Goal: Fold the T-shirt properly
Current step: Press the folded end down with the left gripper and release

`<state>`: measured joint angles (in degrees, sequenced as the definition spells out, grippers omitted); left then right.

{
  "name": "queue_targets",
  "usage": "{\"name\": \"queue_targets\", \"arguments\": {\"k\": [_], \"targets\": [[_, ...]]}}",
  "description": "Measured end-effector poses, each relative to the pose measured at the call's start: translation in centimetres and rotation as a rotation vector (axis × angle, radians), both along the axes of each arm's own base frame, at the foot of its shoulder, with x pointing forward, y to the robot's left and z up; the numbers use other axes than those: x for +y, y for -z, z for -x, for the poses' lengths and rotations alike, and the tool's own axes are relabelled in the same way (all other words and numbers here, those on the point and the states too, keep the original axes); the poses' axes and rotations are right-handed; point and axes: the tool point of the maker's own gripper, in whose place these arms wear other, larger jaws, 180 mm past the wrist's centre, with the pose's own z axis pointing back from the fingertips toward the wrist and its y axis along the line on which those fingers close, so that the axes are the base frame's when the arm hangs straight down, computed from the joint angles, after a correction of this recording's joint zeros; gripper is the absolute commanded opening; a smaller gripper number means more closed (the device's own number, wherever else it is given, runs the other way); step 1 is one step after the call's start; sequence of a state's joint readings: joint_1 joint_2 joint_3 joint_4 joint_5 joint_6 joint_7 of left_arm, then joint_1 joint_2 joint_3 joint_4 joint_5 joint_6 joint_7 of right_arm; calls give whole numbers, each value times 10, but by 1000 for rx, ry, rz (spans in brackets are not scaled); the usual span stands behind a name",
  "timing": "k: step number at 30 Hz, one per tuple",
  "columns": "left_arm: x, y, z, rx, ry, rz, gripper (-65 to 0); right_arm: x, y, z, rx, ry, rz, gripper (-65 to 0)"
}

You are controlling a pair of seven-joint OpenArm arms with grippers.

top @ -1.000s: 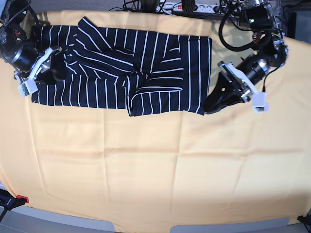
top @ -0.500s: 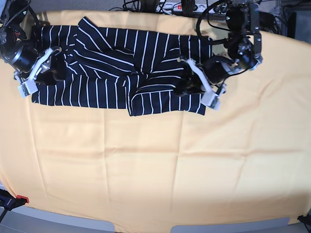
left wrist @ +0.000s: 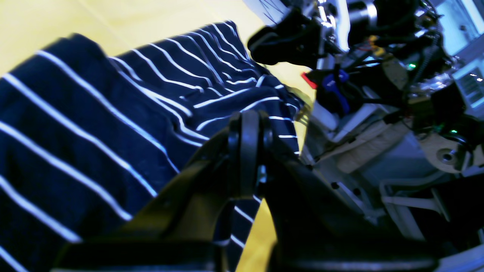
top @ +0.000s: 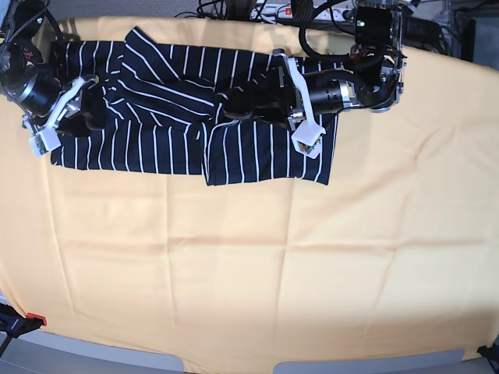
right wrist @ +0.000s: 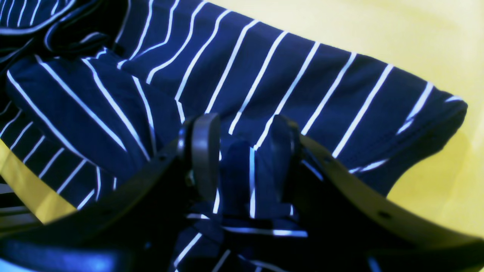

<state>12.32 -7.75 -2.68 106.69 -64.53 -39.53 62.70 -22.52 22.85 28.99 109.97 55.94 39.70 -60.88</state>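
Shirt status: T-shirt (top: 187,117) lies as 1 long band across far edge of yellow tablecloth (top: 249,265), sleeves tucked in, approx. halfway folded. My right gripper (right wrist: 242,166) is part open around a cloth ridge. My left gripper (left wrist: 247,151) pressed together over mid-shirt; held cloth unclear, view blurred. Crosswise folds left.

A wrinkled yellow cloth (top: 249,265) covers the table; a power strip (top: 300,11) lies behind it

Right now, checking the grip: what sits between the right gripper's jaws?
A bunched fold of the T-shirt, between the right gripper's part-open jaws; right wrist view shows it.
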Motion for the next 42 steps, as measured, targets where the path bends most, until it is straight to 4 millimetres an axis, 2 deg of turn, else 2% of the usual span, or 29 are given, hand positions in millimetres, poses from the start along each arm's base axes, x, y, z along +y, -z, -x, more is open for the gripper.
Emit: {"name": "queue_targets", "arguments": {"k": [3, 7, 10, 14, 17, 21, 23, 25, 28, 32, 39, 42], "targets": [[19, -7, -19, -29, -94, 17, -650, 0, 0, 0, -1, 0, -1, -395], [69, -26, -53, -103, -318, 60, -650, 1, -6, -5, -37, 7, -17, -395], [91, -5, -60, -110, -381, -85, -650, 2, -13, -12, -79, 14, -31, -395], [81, 28, -46, -81, -333, -235, -650, -2, -36, -30, -166, 21, -13, -395], [74, 48, -43, -80, -331, -333, -650, -14, -56, -42, -236, 54, 3, -394], [66, 75, -31, -55, -303, -459, -650, -48, -61, -37, -242, 144, 75, -351], [62, 82, -28, -56, -287, -502, -650, -73, -63, -33, -227, 246, 120, -345], [63, 86, -30, -47, -298, -529, -650, -87, -63, -27, -221, 297, 127, -337], [65, 88, -29, -42, -298, -542, -650, -103, -43, -11, -149, 355, 106, -268], [71, 89, -29, -51, -296, -560, -650, -119, 2, 13, 0, 435, 34, -257], [85, 92, -25, -52, -295, -588, -650, -114, 46, 33, 112, 468, -190, -257], [85, 92, -25, -50, -298, -588, -650, -106, 49, 35, 111, 464, -321, -257]]}}
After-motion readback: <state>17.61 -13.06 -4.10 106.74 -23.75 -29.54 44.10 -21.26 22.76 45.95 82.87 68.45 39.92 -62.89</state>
